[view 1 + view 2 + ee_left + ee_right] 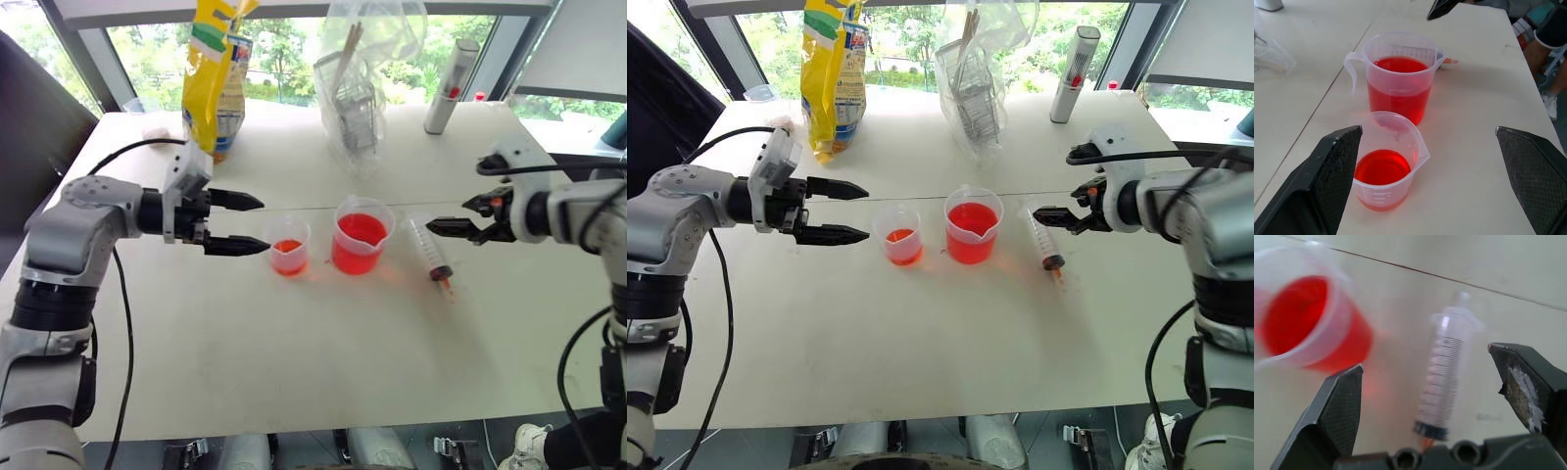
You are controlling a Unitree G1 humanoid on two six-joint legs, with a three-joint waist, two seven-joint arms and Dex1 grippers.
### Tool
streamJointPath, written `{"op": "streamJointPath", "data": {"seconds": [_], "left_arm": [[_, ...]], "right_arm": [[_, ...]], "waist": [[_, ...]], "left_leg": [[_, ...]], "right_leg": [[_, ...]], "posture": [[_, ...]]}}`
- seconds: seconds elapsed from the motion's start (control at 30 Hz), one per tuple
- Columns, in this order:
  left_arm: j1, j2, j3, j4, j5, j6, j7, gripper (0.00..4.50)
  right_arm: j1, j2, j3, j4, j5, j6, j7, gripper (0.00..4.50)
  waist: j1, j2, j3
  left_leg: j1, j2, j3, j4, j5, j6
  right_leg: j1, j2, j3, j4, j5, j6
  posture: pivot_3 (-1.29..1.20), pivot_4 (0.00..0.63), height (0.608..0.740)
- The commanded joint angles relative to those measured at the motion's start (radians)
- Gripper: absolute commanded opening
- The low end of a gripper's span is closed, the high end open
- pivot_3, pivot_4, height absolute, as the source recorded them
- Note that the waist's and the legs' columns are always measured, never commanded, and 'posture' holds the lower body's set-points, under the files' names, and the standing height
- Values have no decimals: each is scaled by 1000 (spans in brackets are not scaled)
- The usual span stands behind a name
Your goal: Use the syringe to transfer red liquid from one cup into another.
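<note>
The syringe [431,251] lies flat on the white table [294,362], right of the cups, its orange tip toward the front edge. My right gripper [431,225] hovers open just over its far end; in the right wrist view the syringe [1444,377] lies between the spread fingers [1337,406], untouched. The spouted beaker [361,235] stands at the middle, about half full of red liquid [1399,66]. Left of it stands the small cup [290,245] with a shallow layer of red liquid [1382,166]. My left gripper [265,224] is open, its fingertips well above the height of the small cup and just left of it.
At the table's far edge stand a yellow bag [216,69], a clear plastic bag holding a wire item [358,93] and a white cylinder with a red mark [449,88]. A seam [294,209] crosses the tabletop behind the cups. A person's shoe [529,446] shows past the front right corner.
</note>
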Motion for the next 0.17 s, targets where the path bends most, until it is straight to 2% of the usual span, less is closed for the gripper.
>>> {"op": "streamJointPath", "data": {"seconds": [0.03, 0.17], "left_arm": [[5, 35, 36, -35, -28, 9, -4, 4500], [-3, 45, 36, -31, -34, 9, -1, 4500]], "right_arm": [[28, -38, -166, -168, 109, -1, 67, 4469], [139, -98, -255, -262, 174, 0, 110, 4469]], "waist": [[0, 0, 0], [1, -1, 0]], "left_leg": [[2, 0, 0, 0, 0, 0], [2, 0, 0, 0, 0, 0]], "right_leg": [[2, 0, 0, 0, 0, 0], [3, -1, -1, -1, 0, 0]], "posture": [[0, 150, 739], [0, 150, 739]]}}
